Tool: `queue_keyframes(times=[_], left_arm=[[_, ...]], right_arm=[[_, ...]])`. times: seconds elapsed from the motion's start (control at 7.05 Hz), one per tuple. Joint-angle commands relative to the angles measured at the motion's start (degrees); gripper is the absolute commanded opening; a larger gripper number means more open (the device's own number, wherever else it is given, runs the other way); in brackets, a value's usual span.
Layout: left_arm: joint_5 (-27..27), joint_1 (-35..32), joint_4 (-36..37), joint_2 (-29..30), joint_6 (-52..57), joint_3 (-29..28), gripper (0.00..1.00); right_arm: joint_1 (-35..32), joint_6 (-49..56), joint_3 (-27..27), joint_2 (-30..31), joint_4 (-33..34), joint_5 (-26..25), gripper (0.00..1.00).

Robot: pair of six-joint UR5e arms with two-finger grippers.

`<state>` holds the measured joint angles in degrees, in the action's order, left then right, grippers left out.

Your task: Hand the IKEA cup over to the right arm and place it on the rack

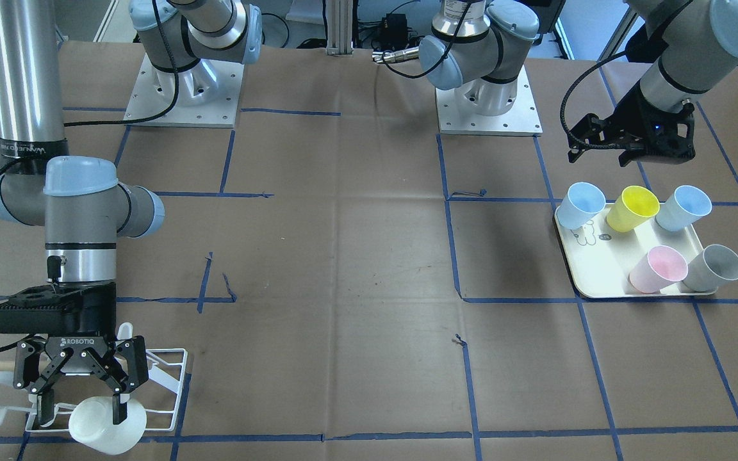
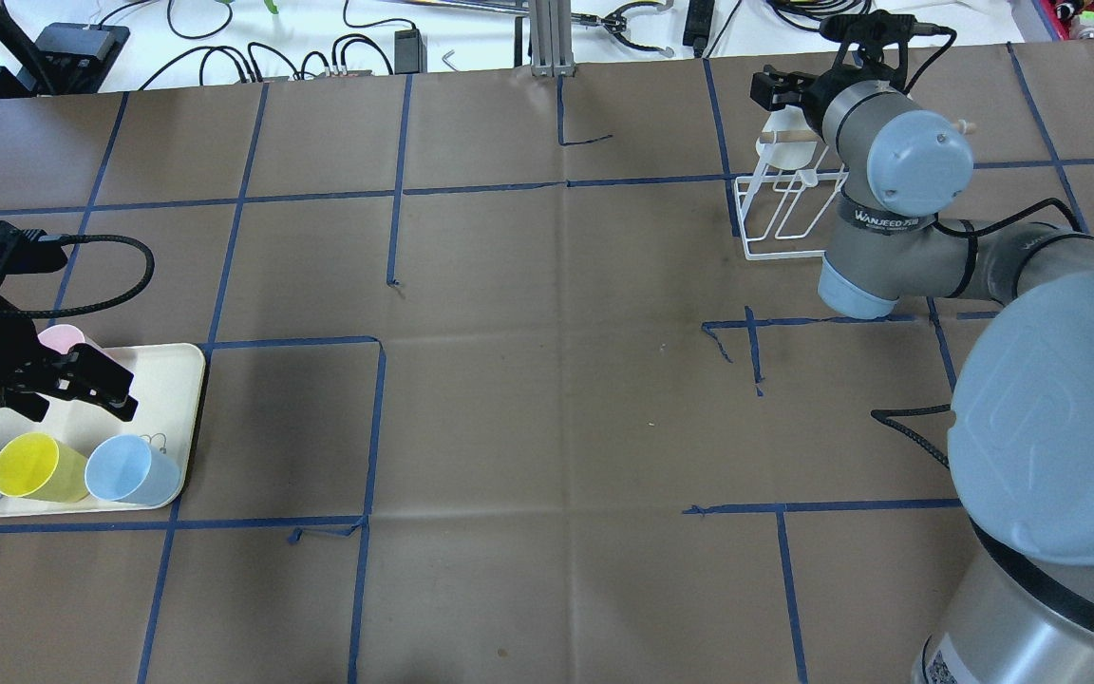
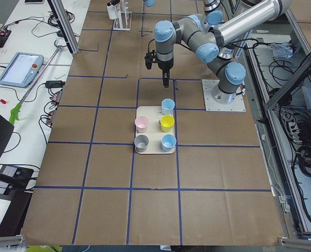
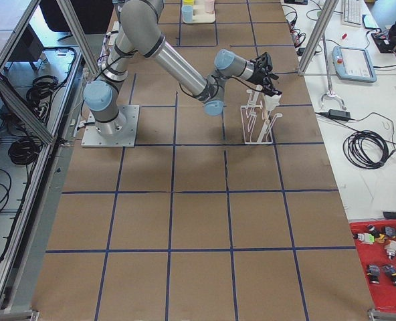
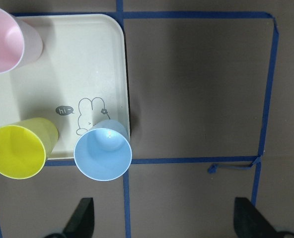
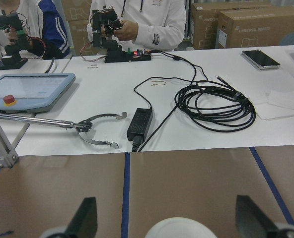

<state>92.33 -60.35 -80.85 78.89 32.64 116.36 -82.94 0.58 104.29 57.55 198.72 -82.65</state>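
Note:
A white IKEA cup [image 1: 107, 426] sits tilted at the end of the white wire rack [image 1: 165, 378], which has a wooden handle. The right arm's gripper [image 1: 82, 410] stands open over the cup, one finger on either side of it and neither pressing on it. In the right wrist view the cup [image 6: 177, 229] shows low between the spread fingertips. From overhead the rack [image 2: 789, 214] is at the far right. The left gripper [image 1: 599, 155] hangs open and holds nothing, above the edge of the cream tray [image 1: 599, 282].
The tray [image 5: 87, 64] holds two light blue cups [image 1: 583, 203], a yellow cup [image 1: 631, 208], a pink cup [image 1: 658, 269] and a grey cup [image 1: 715, 269]. Beyond the table's far edge are cables, a teach pendant [image 6: 30, 91] and seated people.

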Motion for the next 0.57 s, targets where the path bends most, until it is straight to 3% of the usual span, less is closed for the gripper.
queue_keyframes(times=[0.0,0.43], left_arm=[[0.8,1.0,6.5,0.0,1.2,5.5,0.99],[0.9,3.4,17.6,1.0,2.1,13.0,0.99]], right_arm=[[0.1,-0.1,-0.7,1.6,-0.1,0.2,1.0],[-0.6,-4.0,0.5,10.1,-0.6,1.0,1.0]])
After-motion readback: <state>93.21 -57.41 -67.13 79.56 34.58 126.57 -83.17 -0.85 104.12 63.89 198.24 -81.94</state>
